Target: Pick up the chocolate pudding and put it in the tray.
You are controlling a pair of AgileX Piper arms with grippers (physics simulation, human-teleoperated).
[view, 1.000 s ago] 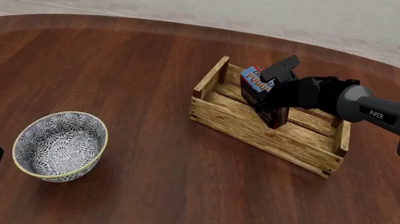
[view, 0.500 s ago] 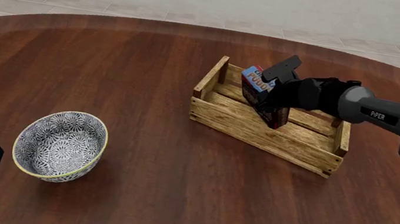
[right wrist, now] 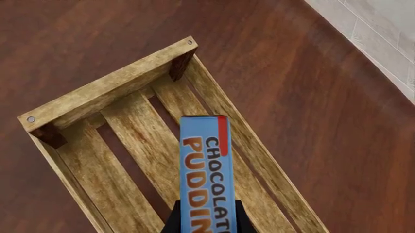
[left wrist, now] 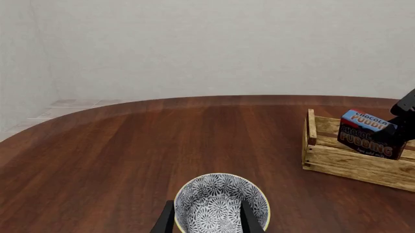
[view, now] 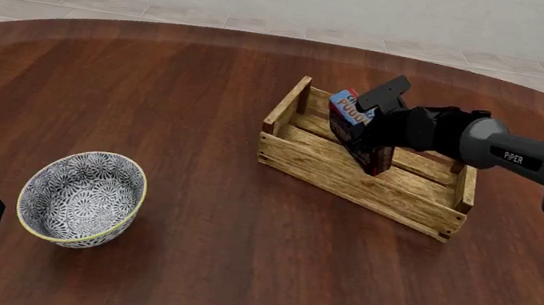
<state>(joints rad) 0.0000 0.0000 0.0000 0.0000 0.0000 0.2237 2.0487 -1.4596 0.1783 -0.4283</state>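
Chocolate pudding (view: 350, 119), a small rectangular carton with a blue top band, red-and-white lettering, a dark brown front and red edges, sits clamped between the closed fingers of the right gripper (view: 373, 127), held tilted over the left half of the light-wood slatted tray (view: 354, 179). From the front view its lower corner looks to be down among the side boards, but whether it touches the slats I cannot tell. The right wrist view looks straight along the carton's long axis: its narrow blue face (right wrist: 204, 170) runs away from the fingers, pointing down at the bare slats (right wrist: 143, 145) near the raised end board, so the box lies squarely above the crate floor and not over a wall. That is the relation the next move seems to hinge on; a short descent and a release should land it inside, though a tilted, stiff cardboard box may tip onto its broad face when let go. The tray is rough planking with gaps between slats; the round table (view: 203, 110) is smooth dark wood. The left gripper (left wrist: 207, 218) rests well apart, fingers parted and holding nothing, just before the round blue-grey patterned bowl (view: 82, 197).
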